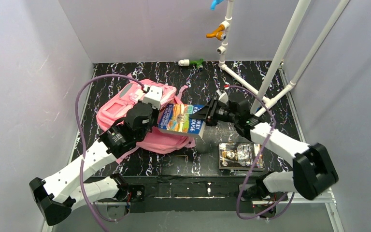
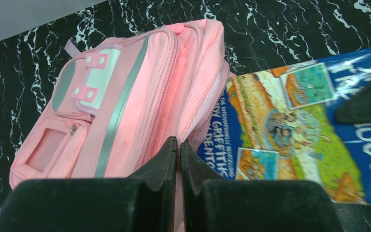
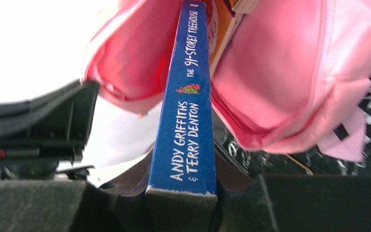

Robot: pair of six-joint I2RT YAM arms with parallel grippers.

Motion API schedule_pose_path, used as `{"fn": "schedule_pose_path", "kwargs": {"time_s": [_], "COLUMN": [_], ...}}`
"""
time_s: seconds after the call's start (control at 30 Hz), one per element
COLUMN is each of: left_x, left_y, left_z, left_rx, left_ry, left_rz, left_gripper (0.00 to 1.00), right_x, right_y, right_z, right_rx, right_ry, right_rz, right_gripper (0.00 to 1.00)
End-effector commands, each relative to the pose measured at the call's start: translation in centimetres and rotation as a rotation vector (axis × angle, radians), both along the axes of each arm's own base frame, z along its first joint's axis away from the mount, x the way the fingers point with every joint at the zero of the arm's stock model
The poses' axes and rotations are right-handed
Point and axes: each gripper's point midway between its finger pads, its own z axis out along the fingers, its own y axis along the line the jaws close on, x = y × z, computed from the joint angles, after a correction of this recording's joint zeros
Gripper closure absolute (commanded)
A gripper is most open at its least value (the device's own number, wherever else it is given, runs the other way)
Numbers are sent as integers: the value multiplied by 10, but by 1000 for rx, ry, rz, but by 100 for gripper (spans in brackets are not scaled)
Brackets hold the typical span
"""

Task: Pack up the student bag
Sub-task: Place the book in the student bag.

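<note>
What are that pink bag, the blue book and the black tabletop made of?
The student bag looks like soft matte woven fabric: it creases and sags, with stitched seams. The book seems a paperback with a glossy card cover, its spine corner scuffed white. The table top is smooth, black with white veining; stone or laminate, I cannot tell.

Pink on black marble!
Student bag (image 1: 110, 115) bright pink, grey stripes, white patch; the book (image 1: 176, 118) at its 3 o'clock shows blue spine, white lettering, multicoloured cover; table (image 1: 249, 72) black, veined white.
</note>
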Motion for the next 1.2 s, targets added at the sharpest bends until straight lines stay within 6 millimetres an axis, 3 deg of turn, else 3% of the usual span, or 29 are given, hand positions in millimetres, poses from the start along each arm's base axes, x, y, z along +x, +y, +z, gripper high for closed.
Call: {"fn": "schedule_pose_path", "kwargs": {"time_s": [0.0, 0.13, 0.27, 0.33, 0.5, 0.63, 0.7, 0.83, 0.97, 1.07, 1.17], "left_x": [-1, -7, -10, -12, -15, -13, -13, -13, -14, -17, -18], "left_y": [-3, -7, -11, -13, -19, -14, -11, -8, -7, -7, -5], "left_z": [53, 52, 49, 49, 51, 52, 52, 45, 43, 44, 43], "left_rx": [-121, -92, -74, -74, -74, -70, -63, -60, -62, -57, -53], "left_ry": [-148, -134, -125, -117, -115, -120, -125, -117, -110, -110, -105], "left_rz": [-38, -97, -134, -154, -194, -168, -159, -142, -142, -152, -152], "left_gripper": [100, 100, 100, 100, 100, 100, 100, 100, 100, 100, 100], "right_x": [27, 35, 40, 43, 56, 47, 35, 12, 3, -7, -18], "right_y": [44, 88, 116, 129, 166, 202, 210, 207, 171, 146, 135], "right_z": [57, 52, 72, 68, 21, -16, -26, -49, -82, -101, -104], "right_rx": [277, 354, 513, 511, 373, 279, 257, 192, 54, 8, 16], "right_ry": [13, 30, 16, 5, 5, -10, -51, -60, -121, -106, -96], "right_rz": [-52, -44, -36, -42, -95, -60, -18, 106, 153, 201, 228], "right_gripper": [99, 99, 99, 99, 99, 98, 78, 50, 23, 14, 11]}}
